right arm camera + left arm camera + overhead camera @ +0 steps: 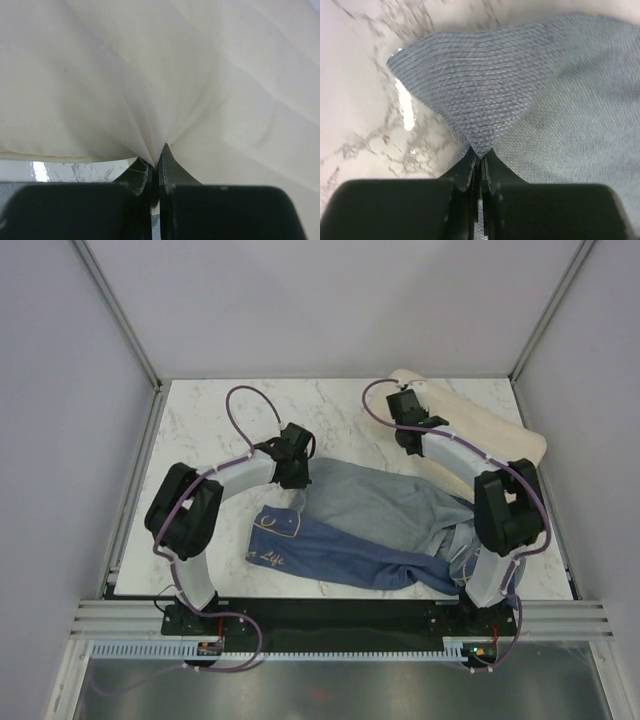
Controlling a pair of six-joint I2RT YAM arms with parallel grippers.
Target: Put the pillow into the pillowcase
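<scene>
The cream pillow [480, 425] lies at the back right of the table. My right gripper [405, 408] is shut on a pinch of the pillow's fabric [150, 90] near its left end; the cloth puckers into the jaws [156, 156]. The denim-blue pillowcase [370, 525] lies crumpled mid-table, lettering at its left end. My left gripper [296, 475] is shut on the pillowcase's upper left edge; a fold of grey-blue cloth [480, 90] rises out of the closed jaws [481, 156].
The white marble tabletop [220, 420] shows at the back left and under the cloth [355, 100]. Grey enclosure walls stand on three sides. The right arm's elbow [508, 505] hangs over the pillowcase's right end.
</scene>
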